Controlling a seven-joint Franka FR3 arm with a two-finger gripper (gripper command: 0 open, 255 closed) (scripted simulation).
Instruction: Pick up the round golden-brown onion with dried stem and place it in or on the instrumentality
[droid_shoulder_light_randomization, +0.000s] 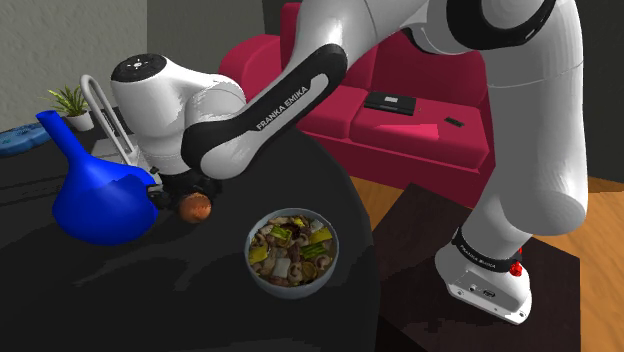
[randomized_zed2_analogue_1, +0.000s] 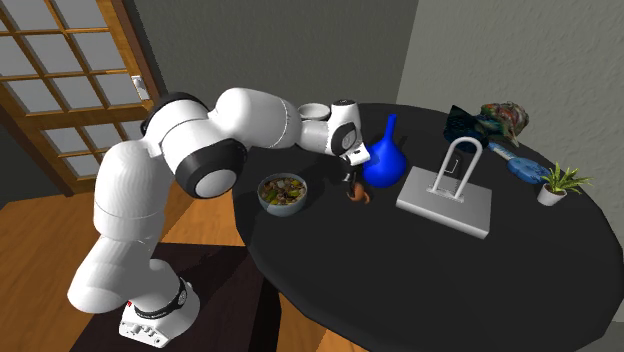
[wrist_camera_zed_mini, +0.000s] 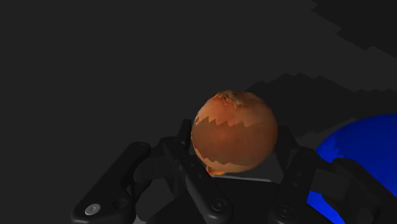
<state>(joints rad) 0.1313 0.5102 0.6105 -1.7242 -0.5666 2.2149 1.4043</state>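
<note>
The round golden-brown onion (wrist_camera_zed_mini: 234, 130) sits between my black gripper's (wrist_camera_zed_mini: 236, 153) two fingers, which clasp it on both sides. In the shoulder view the onion (droid_shoulder_light_randomization: 197, 207) pokes out under the gripper (droid_shoulder_light_randomization: 186, 196), low over the dark round table (droid_shoulder_light_randomization: 120, 290), beside the blue vase (droid_shoulder_light_randomization: 100, 195). The second exterior view has the onion (randomized_zed2_analogue_1: 357, 194) under the gripper (randomized_zed2_analogue_1: 352, 183), between the vase (randomized_zed2_analogue_1: 384, 158) and the bowl. A grey flat base with an upright loop (randomized_zed2_analogue_1: 447, 195) stands beyond the vase, apart from the gripper.
A grey bowl of mixed food (droid_shoulder_light_randomization: 292, 252) stands close by, away from the vase. A small potted plant (randomized_zed2_analogue_1: 552, 184), a blue flat object (randomized_zed2_analogue_1: 515, 160) and a dark patterned bundle (randomized_zed2_analogue_1: 488, 122) lie near the table's far side. A red sofa (droid_shoulder_light_randomization: 400, 115) is behind.
</note>
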